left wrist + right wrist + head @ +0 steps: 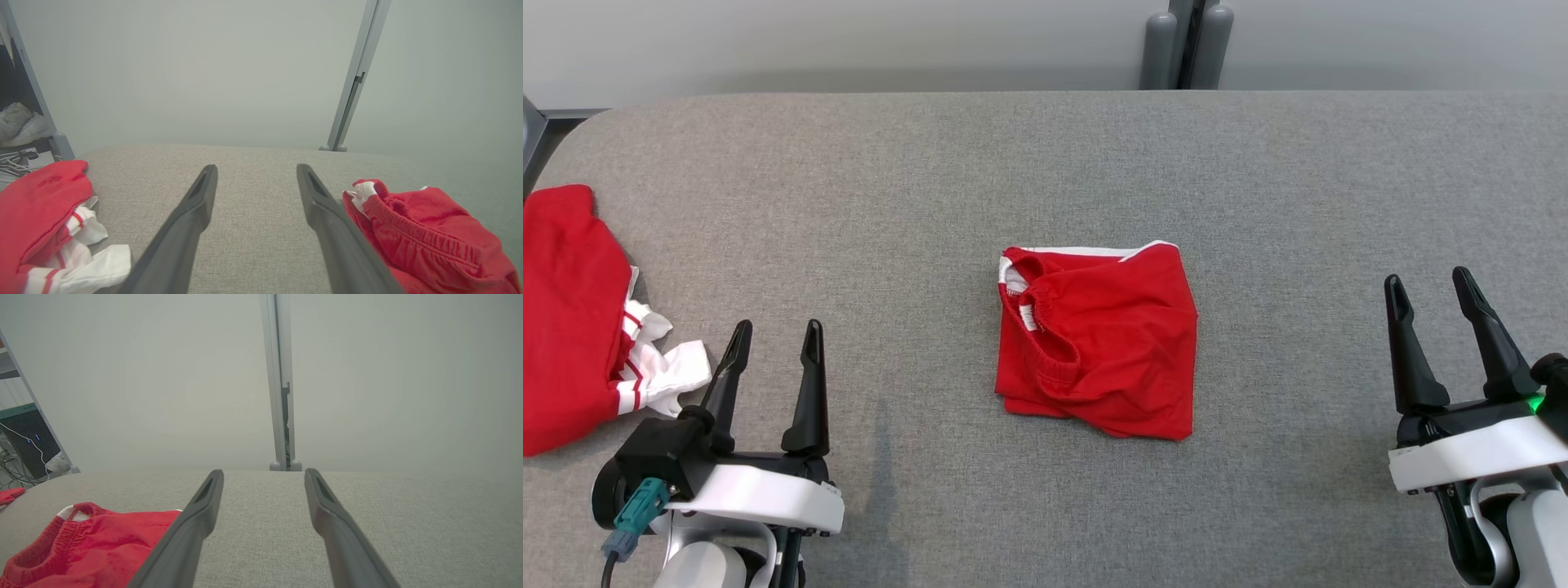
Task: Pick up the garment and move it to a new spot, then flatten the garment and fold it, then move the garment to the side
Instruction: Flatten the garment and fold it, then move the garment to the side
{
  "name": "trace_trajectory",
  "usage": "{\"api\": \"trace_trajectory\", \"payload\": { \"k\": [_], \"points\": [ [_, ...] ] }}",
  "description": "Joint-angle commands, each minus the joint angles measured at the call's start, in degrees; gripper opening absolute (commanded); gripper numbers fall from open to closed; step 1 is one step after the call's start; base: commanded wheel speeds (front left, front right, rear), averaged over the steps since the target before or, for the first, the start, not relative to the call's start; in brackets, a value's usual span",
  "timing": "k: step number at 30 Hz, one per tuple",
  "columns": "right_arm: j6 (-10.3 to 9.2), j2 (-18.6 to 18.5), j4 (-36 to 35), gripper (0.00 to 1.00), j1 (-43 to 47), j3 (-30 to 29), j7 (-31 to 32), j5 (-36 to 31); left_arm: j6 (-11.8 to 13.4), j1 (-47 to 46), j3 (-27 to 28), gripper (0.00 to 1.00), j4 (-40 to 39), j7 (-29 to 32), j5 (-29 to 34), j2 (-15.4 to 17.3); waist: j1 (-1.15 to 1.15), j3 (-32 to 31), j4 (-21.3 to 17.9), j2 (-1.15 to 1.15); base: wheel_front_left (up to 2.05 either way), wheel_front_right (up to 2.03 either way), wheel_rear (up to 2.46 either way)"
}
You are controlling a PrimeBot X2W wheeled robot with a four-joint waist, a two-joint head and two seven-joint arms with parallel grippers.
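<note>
Garment position: the red shorts lie near the middle of the grey fabric-covered table, folded into a compact, roughly square bundle. The elastic waistband sits at the bundle's left side in the head view, gathered and partly turned open so that its white inner face shows. A white trim line runs along the far edge of the bundle. Several layers of cloth overlap at the near edge, and the surface carries soft creases.

Left gripper: positioned at the lower left of the head view, fingers pointing away from the robot, jaws spread wide with nothing between them. In the left wrist view, the shorts lie just beyond the right-hand finger, which covers part of the cloth; whether the two touch cannot be determined.

Right gripper: positioned at the lower right of the head view, well apart from the shorts, jaws likewise spread wide and empty. In the right wrist view, bare table surface shows between the fingers.

Other items: a red and white garment lies crumpled at the table's left edge, just beside the left gripper's outer finger. A grey post stands behind the far edge of the table against a pale wall. In the left wrist view, white shoes rest on a shelf beyond the table's left end.
</note>
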Motion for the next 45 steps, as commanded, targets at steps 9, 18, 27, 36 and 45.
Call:
{"api": "trace_trajectory", "payload": {
  "k": [9, 18, 27, 36, 45],
  "points": [
    [-0.01, -0.5, -0.6, 0.71, 0.3, -1.0, 0.8, -1.8, 0.4, -0.2, -0.2, 1.0, -0.4, -0.4, -0.3, 0.7, 0.0, 0.2, 0.1, 0.0, 0.0, 0.0, 0.0],
    [-0.01, -2.1, -0.8, 0.0, -3.8, 2.7, 3.9, -5.6, 0.0, -2.1, -0.7, 1.0, -0.5, -0.7, -0.3, 0.2, 0.0, 2.0, 2.5, 0.0, 0.0, 0.0, 0.0],
    [-0.01, -1.2, 5.3, 0.0, -10.6, 15.5, 5.6, -5.0, -0.5, -3.6, -1.3, 1.0, 0.6, -1.6, -0.4, -1.6, 0.0, 3.9, 7.7, 0.0, 0.0, 0.0, 0.0],
    [-0.01, 1.4, 17.0, 0.0, -16.4, 25.1, 5.2, -3.5, -1.3, -4.5, -1.1, 1.0, 1.9, -2.2, -0.3, -3.3, 0.0, 5.3, 11.2, 0.0, 0.0, 0.0, 0.0],
    [-0.01, 3.7, 26.2, 0.0, -20.1, 29.6, 4.3, -2.8, -2.3, -5.1, -0.6, 1.0, 2.8, -2.4, 0.4, -4.7, 0.0, 6.0, 11.8, 0.0, 0.0, 0.0, 0.0]
  ]
}}
